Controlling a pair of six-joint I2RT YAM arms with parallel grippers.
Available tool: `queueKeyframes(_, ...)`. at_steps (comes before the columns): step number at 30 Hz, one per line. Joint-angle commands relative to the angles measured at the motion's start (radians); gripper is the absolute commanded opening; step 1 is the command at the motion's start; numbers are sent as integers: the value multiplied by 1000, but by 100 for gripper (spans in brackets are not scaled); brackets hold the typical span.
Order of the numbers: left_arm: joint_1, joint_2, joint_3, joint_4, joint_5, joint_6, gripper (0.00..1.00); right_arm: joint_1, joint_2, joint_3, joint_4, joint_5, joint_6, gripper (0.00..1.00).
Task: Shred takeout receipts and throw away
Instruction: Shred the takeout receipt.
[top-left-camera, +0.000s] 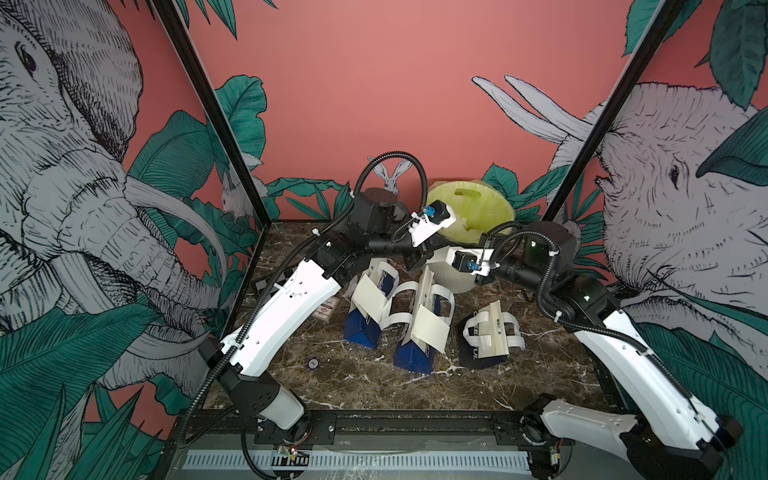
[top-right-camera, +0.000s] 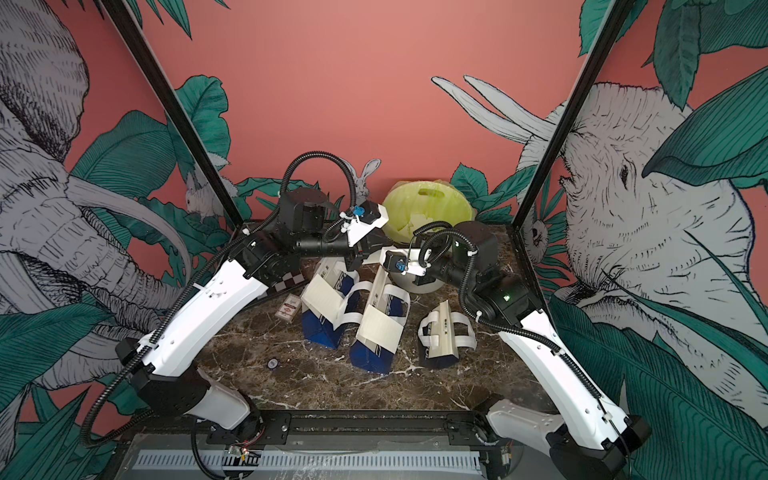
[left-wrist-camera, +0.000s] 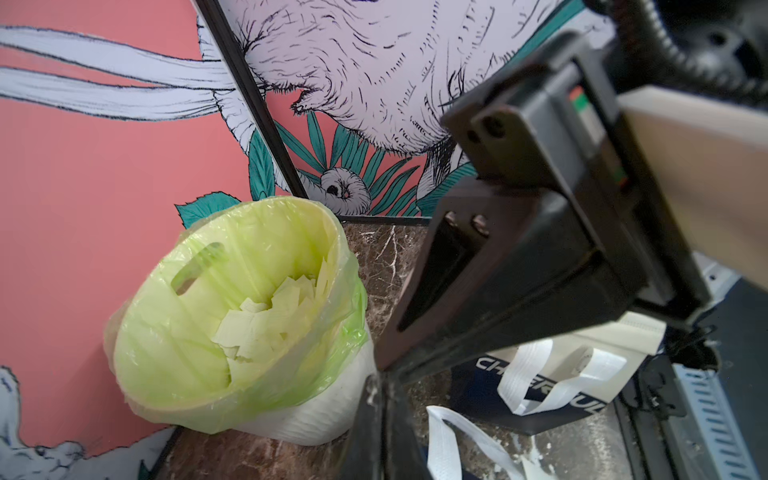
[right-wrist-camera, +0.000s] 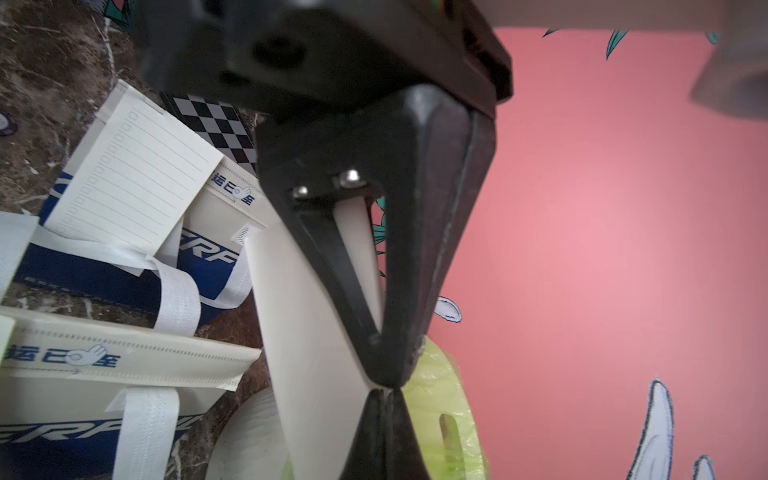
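Jungle-mural walls in pink, with elephants and green leaves, close in a dark marbled bench (top-left-camera: 353, 382). At its far edge stands a round white bin lined with a yellow-green plastic bag (top-left-camera: 449, 203). The left wrist view shows a heap of torn pale paper pieces (left-wrist-camera: 257, 328) already lying inside it, so some shredding and throwing away looks done.

Just in front of the bin, the right gripper (right-wrist-camera: 388, 374) has its jaws pressed together on a thin white paper receipt strip (right-wrist-camera: 316, 332), which trails away from the tips. The left gripper (left-wrist-camera: 380, 386) meets it tip to tip, its jaws closed too. Whether they bite the same strip I cannot tell. I judge that this slip is mid-tear, its pieces not yet in the bin.

Two more receipts are whole. A thin white lined receipt slip (top-left-camera: 372, 297) lies across the leftmost blue fabric bag with white strap handles (top-left-camera: 361, 332). A second lined receipt slip (top-left-camera: 430, 328) lies across the middle blue bag (top-left-camera: 411, 357). The third blue bag (top-left-camera: 482, 353), nearest the right arm, carries no loose slip that I can make out. By my estimate roughly a third of the job is in hand, and two receipts are untouched.
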Motion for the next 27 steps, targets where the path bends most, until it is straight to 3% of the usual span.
queueKeyframes(1, 79, 2, 37, 79, 26, -170, 0, 13, -56, -44, 100, 36, -87, 0)
queueKeyframes(7, 110, 47, 79, 90, 40, -274, 0, 31, -126, -140, 172, -2, -104, 0)
queueKeyframes(10, 130, 49, 65, 134, -33, -321, 0, 37, -154, -162, 180, -9, -70, 0)
queueKeyframes(12, 157, 50, 59, 171, -113, -390, 0, 39, -180, -182, 221, 4, 8, 0)
queueKeyframes(16, 228, 25, -24, 347, -131, -625, 0, 40, -236, -194, 267, 4, 187, 0)
queueKeyframes(19, 263, 5, -128, 548, -116, -859, 0, 41, -276, -252, 460, 57, 435, 0)
queueKeyframes(23, 265, 39, -258, 965, -17, -1242, 0, 41, -223, -241, 651, 117, 894, 0)
queueKeyframes(25, 264, 72, -286, 1116, -8, -1402, 0, 40, -173, -214, 715, 206, 1102, 0)
queueKeyframes(27, 256, 95, -302, 1217, -22, -1513, 0, 40, -126, -175, 705, 377, 1326, 0)
